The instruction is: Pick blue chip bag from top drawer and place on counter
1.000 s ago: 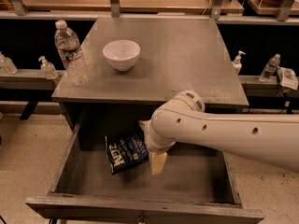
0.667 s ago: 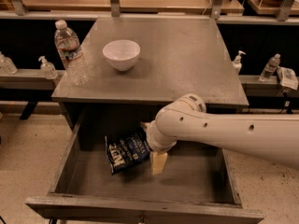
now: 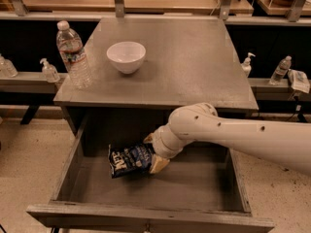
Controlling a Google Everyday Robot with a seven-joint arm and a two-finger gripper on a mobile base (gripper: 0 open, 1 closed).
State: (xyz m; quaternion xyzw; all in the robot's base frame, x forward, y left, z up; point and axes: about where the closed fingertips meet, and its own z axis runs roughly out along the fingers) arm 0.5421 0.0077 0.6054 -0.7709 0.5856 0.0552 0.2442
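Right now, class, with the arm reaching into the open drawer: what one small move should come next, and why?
Probably settle the grasp before lifting. The end effector sits at the right end of the blue chip bag, which lies on the floor of the top drawer. Whether the hold is firm cannot be seen, so lifting seems premature.

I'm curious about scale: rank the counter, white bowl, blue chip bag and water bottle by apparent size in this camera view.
1. counter
2. water bottle
3. blue chip bag and white bowl look about alike, so no ranking.
The gripper sits at the bag's right end, inside the top drawer.
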